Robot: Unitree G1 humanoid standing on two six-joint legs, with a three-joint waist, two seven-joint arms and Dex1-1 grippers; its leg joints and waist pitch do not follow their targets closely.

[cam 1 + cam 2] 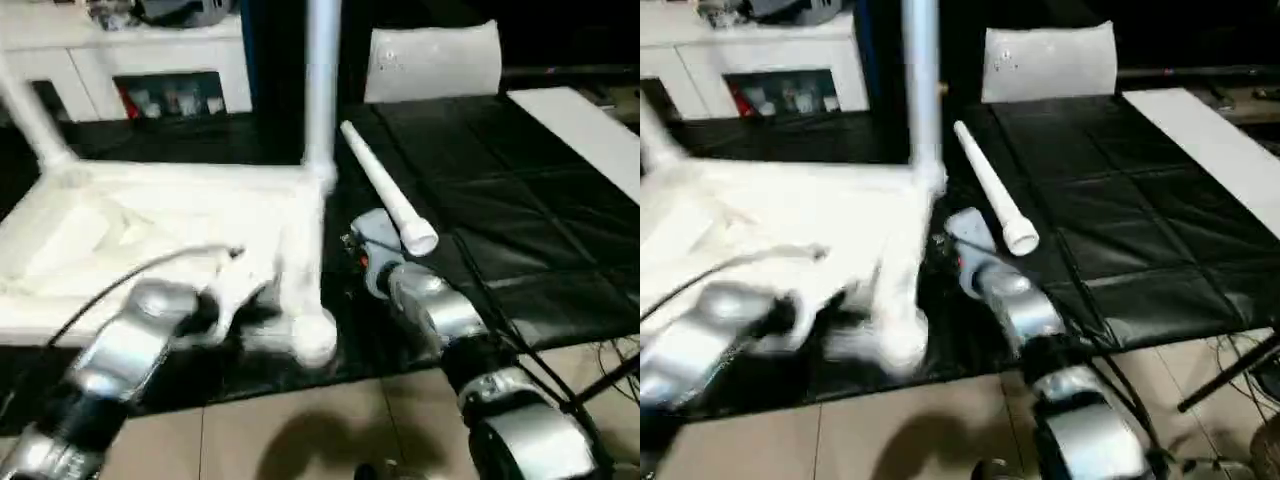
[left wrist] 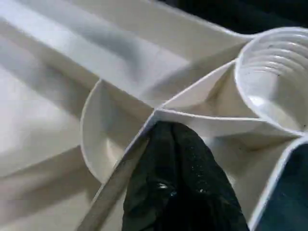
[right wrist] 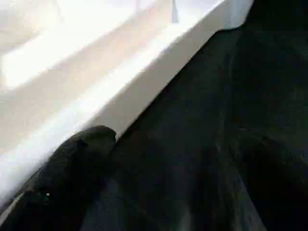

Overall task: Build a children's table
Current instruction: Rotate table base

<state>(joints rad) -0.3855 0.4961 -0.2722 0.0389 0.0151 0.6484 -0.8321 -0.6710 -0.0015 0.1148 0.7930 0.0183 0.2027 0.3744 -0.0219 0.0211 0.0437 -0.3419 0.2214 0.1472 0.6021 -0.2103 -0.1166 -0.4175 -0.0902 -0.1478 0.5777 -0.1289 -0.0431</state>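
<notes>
On black mat (image 1: 480, 200): upturned table top (image 1: 150, 240), two legs upright in far sockets, loose leg (image 1: 385, 195) beside. Left gripper (image 2: 178, 159) jaws closed on table top at near socket (image 2: 274, 77); right gripper (image 1: 365, 245) jaws spread.

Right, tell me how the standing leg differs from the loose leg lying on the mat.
The standing leg is upright, seated in a far corner of the upturned table top; the loose leg lies flat on the black mat, beside the top and unattached. Both are white tapered tubes.
</notes>
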